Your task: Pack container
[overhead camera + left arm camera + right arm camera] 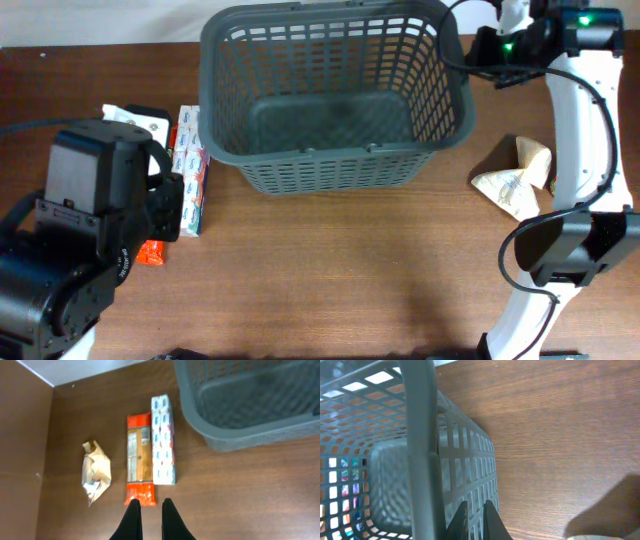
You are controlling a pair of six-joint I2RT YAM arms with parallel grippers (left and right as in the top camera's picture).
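Observation:
The container, a large dark grey slotted basket (335, 95), stands empty at the back middle; it also shows in the left wrist view (240, 435) and the right wrist view (420, 445). My left gripper (148, 509) hangs above the table just short of an orange packet (140, 460), its fingers nearly together with nothing between them. A white-and-blue box (163, 440) lies beside the packet. My right gripper (472, 510) is shut and empty, right beside the outside of the basket's right wall; in the overhead view it is at the basket's back right corner (482, 48).
A crumpled paper bag (96, 471) lies left of the orange packet. A second crumpled beige bag (515, 178) lies at the right, beside the right arm. The left arm's body (95, 230) hides part of the groceries from above. Bare wood stretches in front of the basket.

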